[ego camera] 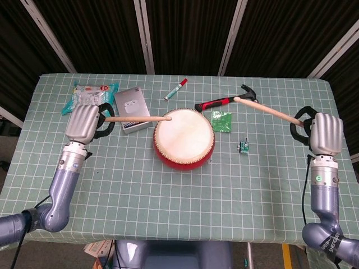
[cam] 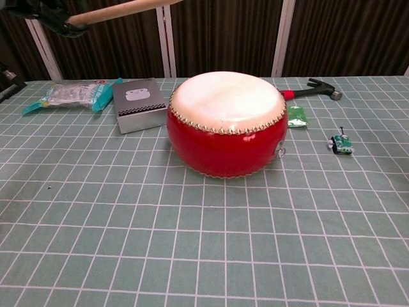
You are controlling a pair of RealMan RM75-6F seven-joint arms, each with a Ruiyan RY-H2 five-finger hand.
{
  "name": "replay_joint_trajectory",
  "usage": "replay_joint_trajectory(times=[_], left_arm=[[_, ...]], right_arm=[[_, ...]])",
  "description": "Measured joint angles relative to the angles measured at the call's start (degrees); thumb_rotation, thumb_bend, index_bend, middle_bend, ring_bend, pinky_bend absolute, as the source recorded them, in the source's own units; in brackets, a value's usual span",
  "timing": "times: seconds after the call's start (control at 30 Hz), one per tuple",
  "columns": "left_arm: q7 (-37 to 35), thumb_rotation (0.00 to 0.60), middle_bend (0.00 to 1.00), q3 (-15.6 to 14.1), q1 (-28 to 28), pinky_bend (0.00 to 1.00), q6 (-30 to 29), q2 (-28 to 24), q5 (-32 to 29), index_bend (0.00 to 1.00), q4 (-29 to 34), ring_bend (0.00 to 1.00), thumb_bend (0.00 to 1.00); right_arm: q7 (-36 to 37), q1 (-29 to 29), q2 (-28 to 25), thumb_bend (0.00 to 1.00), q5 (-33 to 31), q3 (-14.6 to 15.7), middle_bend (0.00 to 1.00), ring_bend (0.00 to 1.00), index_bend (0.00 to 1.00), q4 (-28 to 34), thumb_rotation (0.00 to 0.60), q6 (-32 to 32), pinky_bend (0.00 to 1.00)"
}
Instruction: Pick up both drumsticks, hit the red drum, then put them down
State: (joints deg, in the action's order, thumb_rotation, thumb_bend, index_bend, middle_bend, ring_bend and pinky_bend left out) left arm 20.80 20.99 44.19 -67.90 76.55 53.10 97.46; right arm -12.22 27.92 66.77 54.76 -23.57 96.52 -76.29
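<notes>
The red drum [ego camera: 184, 139] sits mid-frame on the worktop [ego camera: 168, 196]. The left hand [ego camera: 84, 123] grips the left drumstick [ego camera: 137, 119], lying level with its tip over the skin's upper-left edge, nearer to striking. The right hand [ego camera: 327, 133] holds the right drumstick [ego camera: 266, 111] angled toward the upper middle, well clear. The chest view shows only the left drumstick, raised high (contact unclear from above).

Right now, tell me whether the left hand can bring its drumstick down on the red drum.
Probably yes. The left hand holds its drumstick raised, the tip already over the upper-left edge of the red drum, and nothing lies between stick and drumhead.
</notes>
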Motion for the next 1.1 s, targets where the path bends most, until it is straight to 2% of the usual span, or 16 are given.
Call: replay_joint_trajectory(times=[0.2, 0.3, 0.4, 0.53, 0.63, 0.7, 0.8, 0.87, 1.1], left_arm=[[5.16, 0.6, 1.0, 0.25, 5.17, 1.0, 5.35, 3.85, -5.46, 0.75, -5.99, 1.0, 0.46], [9.89, 0.6, 1.0, -0.47, 7.97, 1.0, 9.21, 5.14, -10.89, 0.75, -8.87, 1.0, 0.46], [16.74, 0.6, 1.0, -2.05, 10.82, 1.0, 11.73, 5.96, -18.02, 0.75, -11.1, 1.0, 0.46], [26.63, 0.6, 1.0, -4.35, 14.98, 1.0, 13.17, 6.51, -30.6, 0.74, -12.58, 1.0, 0.46], [31.31, 0.6, 1.0, -4.82, 17.57, 1.0, 13.12, 6.51, -38.23, 0.75, -12.55, 1.0, 0.46], [31.99, 0.6, 1.0, -4.41, 17.87, 1.0, 12.66, 6.31, -40.32, 0.75, -12.02, 1.0, 0.46], [28.95, 0.6, 1.0, -3.32, 17.2, 1.0, 11.3, 5.75, -39.22, 0.75, -10.51, 1.0, 0.46], [24.87, 0.6, 1.0, -2.43, 16.25, 1.0, 9.86, 5.22, -35.08, 0.75, -9.0, 1.0, 0.46], [8.78, 0.6, 1.0, -1.14, 9.7, 1.0, 2.37, 2.27, -13.34, 0.74, -0.8, 1.0, 0.46]], right_arm=[[-0.77, -0.22, 0.45, 0.56, -0.16, 0.19, 0.99, 1.0, 0.95, -2.15, 0.6, -0.82, 1.0], [-1.02, -0.28, 0.7, 0.56, -0.52, 0.08, 0.99, 1.0, 0.95, -2.74, 0.6, -1.07, 1.0], [-0.68, -0.51, 0.52, 0.56, -0.52, -0.01, 0.98, 1.0, 0.95, -2.6, 0.6, -1.12, 1.0], [-0.34, -1.03, -0.1, 0.56, -0.04, 0.02, 0.98, 1.0, 0.95, -2.11, 0.6, -1.42, 1.0], [-0.21, -1.44, -0.46, 0.56, 0.28, 0.07, 0.99, 1.0, 0.95, -1.94, 0.6, -1.92, 1.0], [-0.05, -1.83, -0.89, 0.56, 0.49, 0.08, 0.99, 1.0, 0.95, -1.68, 0.6, -2.18, 1.0], [-0.01, -2.22, -1.09, 0.56, 0.92, 0.28, 0.99, 1.0, 0.95, -1.32, 0.6, -2.59, 1.0], [-0.04, -2.49, -1.1, 0.56, 1.21, 0.49, 0.98, 1.0, 0.95, -0.97, 0.6, -2.93, 1.0], [-0.04, -3.43, -1.53, 0.56, 3.57, 1.37, 0.98, 1.0, 0.95, 0.23, 0.6, -4.28, 1.0]])
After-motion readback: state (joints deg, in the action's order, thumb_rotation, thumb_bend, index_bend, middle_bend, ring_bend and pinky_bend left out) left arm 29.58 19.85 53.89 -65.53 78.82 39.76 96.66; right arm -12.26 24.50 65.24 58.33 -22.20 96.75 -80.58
